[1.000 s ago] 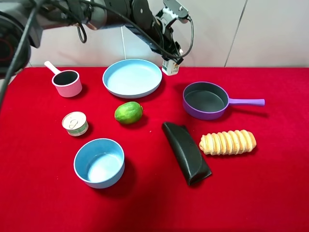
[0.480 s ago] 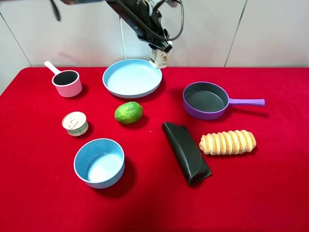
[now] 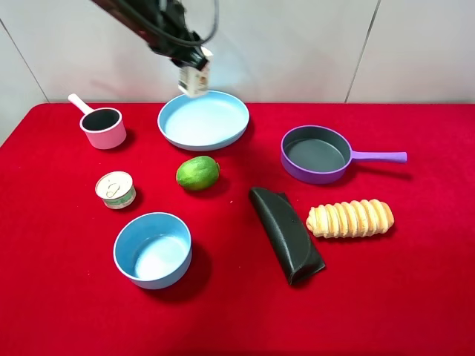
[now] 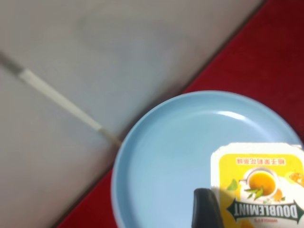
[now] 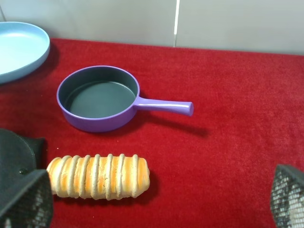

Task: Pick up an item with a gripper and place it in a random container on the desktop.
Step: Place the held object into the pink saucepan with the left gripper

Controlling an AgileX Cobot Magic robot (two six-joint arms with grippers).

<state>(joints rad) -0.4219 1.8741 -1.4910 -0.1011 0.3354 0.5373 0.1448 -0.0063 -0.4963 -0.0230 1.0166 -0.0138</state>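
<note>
Right now the left pincer (image 3: 189, 65) is clamping the small Doublemint carton (image 3: 194, 81) by its upper part, jaws shut tight on it, and is holding it in the air over the far rim of the light-blue plate (image 3: 204, 122). In the left wrist view one dark finger (image 4: 206, 211) is showing against the carton's yellow printed face. The pink saucepan (image 3: 104, 127) is sitting well apart, toward the left edge of the red-clothed surface (image 3: 415, 282). The carry probably calls for travelling sideways at height and centring over the saucepan's dark opening, away from its short handle. It should then lower before letting go, since that opening is looking snug for the carton. The right pincer (image 5: 156, 199) is hanging wide and empty well away from the ridged bread roll (image 5: 99, 176).
</note>
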